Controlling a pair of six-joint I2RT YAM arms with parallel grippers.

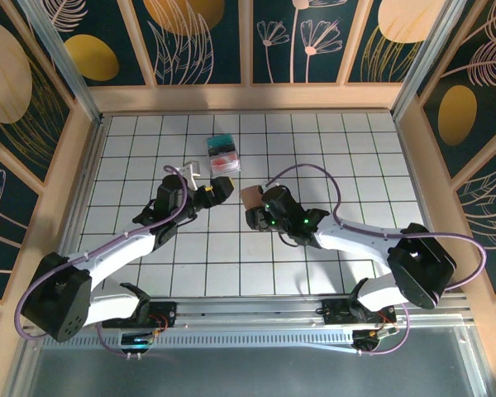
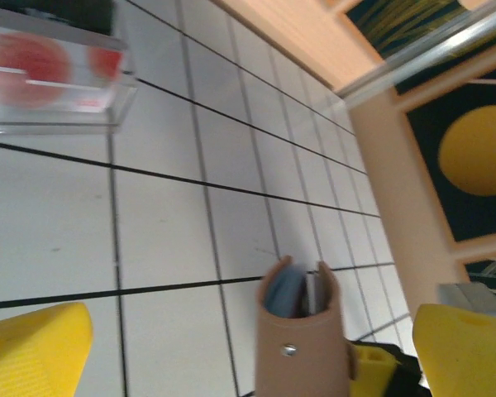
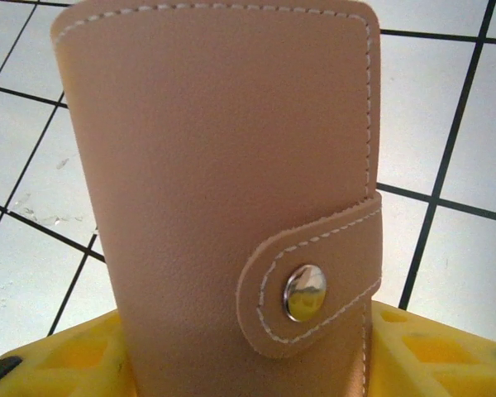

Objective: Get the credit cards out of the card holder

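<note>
Left wrist: card holder [image 2: 302, 356] (snapped shut) shows grey-blue inside

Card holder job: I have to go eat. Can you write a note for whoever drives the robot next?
Right tool: shut on the small tan-pink leather folding card holder.
Left tool: open, empty, close to the holder.
Done: holder is gripped.
Left to do: its strap with the silver snap is closed; unsnap it and pull the cards out.

A lab robot cell: botanical-print panels [image 1: 207, 41] enclose a white gridded table [image 1: 314, 141], an aluminium rail [image 1: 256, 308] along its near edge.
</note>
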